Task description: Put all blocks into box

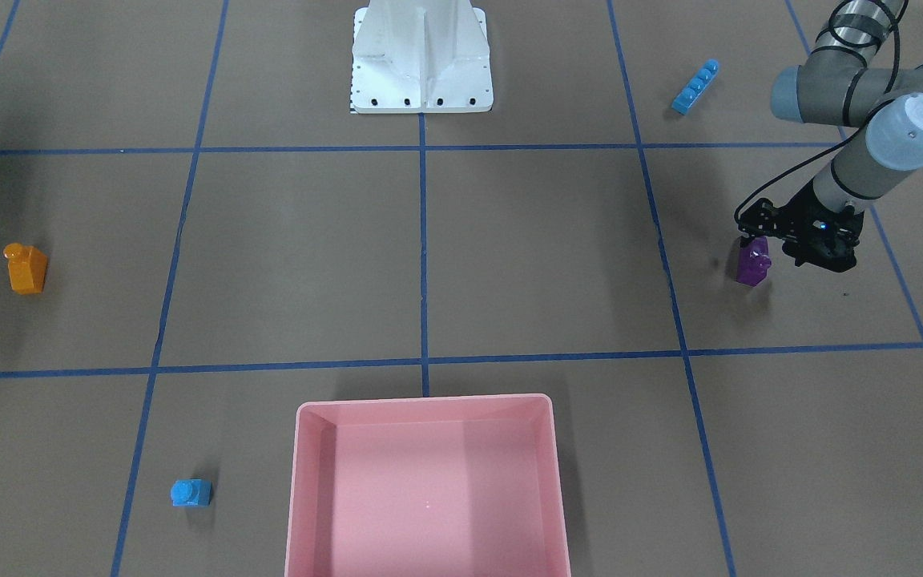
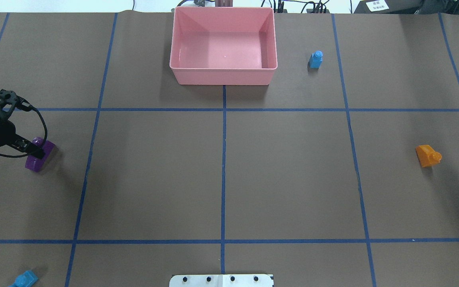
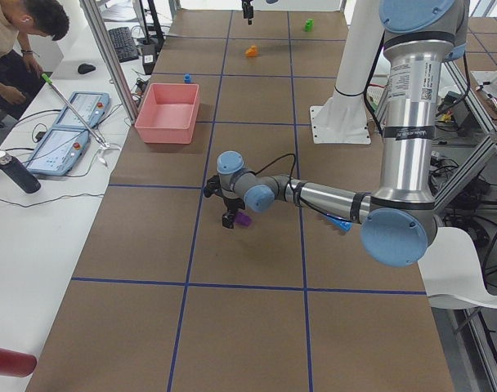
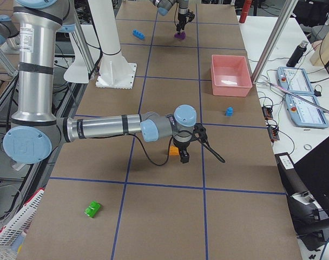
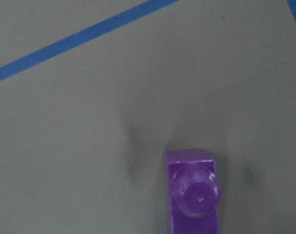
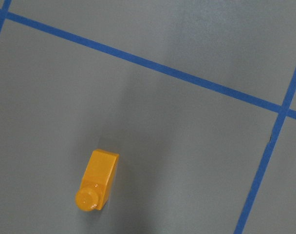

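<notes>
Overhead, the left gripper [image 2: 39,150] sits low at the small purple sloped plastic brick [image 2: 33,162] at nine o'clock, likely lining up a grasp; its finger spread is unclear. The right gripper [image 4: 184,157] hangs beside the orange one-stud plastic brick [image 2: 427,155] at three o'clock, and its fingers are equally unclear. The shallow pink plastic box [image 2: 223,75] sits at twelve o'clock with nothing in it.

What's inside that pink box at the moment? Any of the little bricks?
Nothing: the pink box shows only its bare floor, with a small pale glint. Overhead and front views together leave no corner covered. The small blue brick stands outside, beside it.
</notes>
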`<state>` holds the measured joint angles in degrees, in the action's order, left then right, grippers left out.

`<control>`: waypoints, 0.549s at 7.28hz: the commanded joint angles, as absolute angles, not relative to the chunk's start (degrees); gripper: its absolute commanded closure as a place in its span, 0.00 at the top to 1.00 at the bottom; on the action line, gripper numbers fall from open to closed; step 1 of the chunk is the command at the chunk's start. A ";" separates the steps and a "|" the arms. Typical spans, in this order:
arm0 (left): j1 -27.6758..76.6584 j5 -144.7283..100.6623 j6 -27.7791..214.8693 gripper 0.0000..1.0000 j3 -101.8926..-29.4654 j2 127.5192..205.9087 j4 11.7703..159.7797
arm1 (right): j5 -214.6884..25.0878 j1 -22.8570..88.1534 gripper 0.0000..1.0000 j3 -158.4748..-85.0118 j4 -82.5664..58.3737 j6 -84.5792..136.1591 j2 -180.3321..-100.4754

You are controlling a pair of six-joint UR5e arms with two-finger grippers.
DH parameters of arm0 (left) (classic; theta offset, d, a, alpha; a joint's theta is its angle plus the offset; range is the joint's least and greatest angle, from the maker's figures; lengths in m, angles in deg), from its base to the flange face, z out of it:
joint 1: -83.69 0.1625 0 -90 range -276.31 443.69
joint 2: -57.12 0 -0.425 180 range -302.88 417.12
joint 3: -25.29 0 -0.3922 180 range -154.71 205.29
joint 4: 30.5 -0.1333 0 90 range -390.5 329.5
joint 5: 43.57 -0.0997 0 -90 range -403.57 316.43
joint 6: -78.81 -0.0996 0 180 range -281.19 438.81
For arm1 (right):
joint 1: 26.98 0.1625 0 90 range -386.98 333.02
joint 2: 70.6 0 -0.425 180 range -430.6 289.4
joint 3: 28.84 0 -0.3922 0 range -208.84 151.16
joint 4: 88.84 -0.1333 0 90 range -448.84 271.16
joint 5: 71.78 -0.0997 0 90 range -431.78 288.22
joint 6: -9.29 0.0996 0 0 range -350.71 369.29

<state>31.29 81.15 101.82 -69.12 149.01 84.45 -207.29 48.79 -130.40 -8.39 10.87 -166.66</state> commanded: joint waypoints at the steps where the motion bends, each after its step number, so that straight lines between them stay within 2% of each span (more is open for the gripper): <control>1: 31.39 81.24 101.67 0.29 -67.62 150.02 84.46 | -207.04 47.90 1.00 -130.00 -8.42 10.87 -166.57; 2: 31.39 81.33 101.93 0.00 -67.87 150.37 84.46 | -207.04 47.73 1.00 -130.09 -8.42 10.87 -166.49; 4: 31.22 89.25 106.37 0.00 -68.92 153.59 83.67 | -206.78 46.42 1.00 -128.08 -8.42 13.66 -162.99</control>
<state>31.31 83.63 103.04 -68.43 151.19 84.20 -206.88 47.44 -129.56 -8.42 11.55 -165.26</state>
